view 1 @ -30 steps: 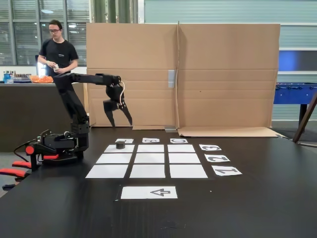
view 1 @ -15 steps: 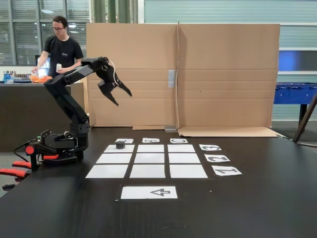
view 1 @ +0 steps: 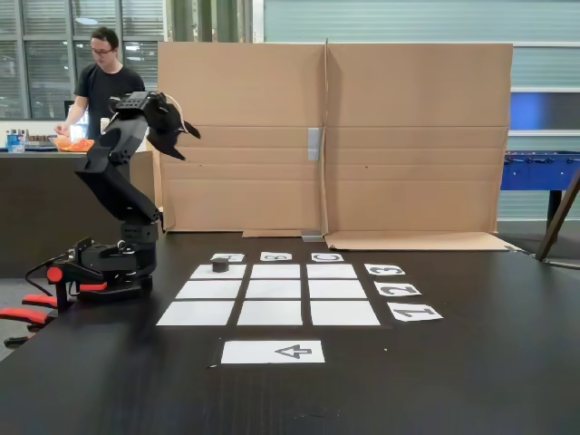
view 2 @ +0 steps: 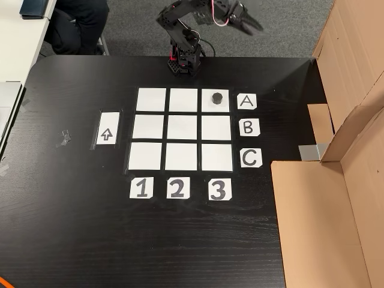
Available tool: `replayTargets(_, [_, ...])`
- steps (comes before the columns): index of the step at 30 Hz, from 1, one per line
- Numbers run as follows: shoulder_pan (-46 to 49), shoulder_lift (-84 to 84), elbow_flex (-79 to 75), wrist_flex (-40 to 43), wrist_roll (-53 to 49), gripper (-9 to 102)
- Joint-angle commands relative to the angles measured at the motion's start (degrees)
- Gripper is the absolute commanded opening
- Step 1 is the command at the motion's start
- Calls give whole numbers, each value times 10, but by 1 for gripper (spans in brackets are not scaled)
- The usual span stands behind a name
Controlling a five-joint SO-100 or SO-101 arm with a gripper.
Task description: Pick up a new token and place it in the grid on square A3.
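Observation:
A small dark token [view 1: 220,265] [view 2: 216,98] rests upright on square A3 [view 1: 201,272] [view 2: 207,107], the corner cell of the grid [view 1: 270,313] [view 2: 182,127] beside label A and in line with label 3. The other cells are bare white paper. My gripper [view 1: 188,145] [view 2: 246,24] is raised high and pulled back over the arm's base [view 1: 109,267], far from the token. It is open with nothing between its fingers. It looks blurred in the other view.
A white strip with a printed arrow [view 1: 273,352] [view 2: 108,128] lies in front of the grid. A cardboard wall [view 1: 362,136] stands behind the table. A person [view 1: 101,86] stands at a counter behind the arm. Cables and red clamps [view 1: 36,299] sit by the base.
The arm has lifted and folded back towards its base, carrying the open gripper up and away from the grid. The token has stayed on its cell.

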Motion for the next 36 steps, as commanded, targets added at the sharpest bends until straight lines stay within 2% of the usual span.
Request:
replayTargets(1, [-42,55,18,-16,3,28])
replayTargets(22, [-153,299,250,-109,2,27])
replayTargets(30, [-204,338,281,-99,3,18])
replayTargets(36, [-224,359,285,-86,4,7])
